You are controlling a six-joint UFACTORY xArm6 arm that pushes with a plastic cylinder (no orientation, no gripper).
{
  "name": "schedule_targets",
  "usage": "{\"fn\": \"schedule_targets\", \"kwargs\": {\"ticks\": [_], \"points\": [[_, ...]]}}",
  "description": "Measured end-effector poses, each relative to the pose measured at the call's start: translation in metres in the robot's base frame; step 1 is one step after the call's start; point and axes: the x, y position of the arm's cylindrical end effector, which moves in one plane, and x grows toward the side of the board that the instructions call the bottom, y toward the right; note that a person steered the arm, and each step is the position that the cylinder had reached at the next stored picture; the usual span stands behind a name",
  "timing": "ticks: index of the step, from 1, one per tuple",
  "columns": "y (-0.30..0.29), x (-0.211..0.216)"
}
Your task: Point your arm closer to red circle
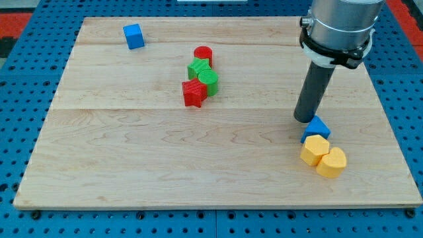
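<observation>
Altogether two red blocks (198, 74), two green (203, 74), two blue (134, 36), two yellow (322, 155).

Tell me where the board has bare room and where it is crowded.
Bare: the whole lower-left, below the blue cube and left of the yellow blocks; also the strip between the red circle cluster and my tip. Crowded: that red and green cluster, and the lower right, where my tip nearly touches the blue block.

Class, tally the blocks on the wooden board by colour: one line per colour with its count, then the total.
Blue: 2, the blue cube and the blue block just right of my tip
Red: 2, the red circle and the red star
Green: 2, green block and green block
Yellow: 2, yellow block and yellow block
Total: 8
</observation>
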Motion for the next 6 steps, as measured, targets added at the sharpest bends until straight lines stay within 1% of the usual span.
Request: {"fn": "schedule_targets", "kwargs": {"ticks": [1,3,4,5,6], "points": [[0.007,-0.005],[0.009,-0.116],[-0.014,-0.151],[-0.089,-0.159],[-0.164,-0.178]]}}
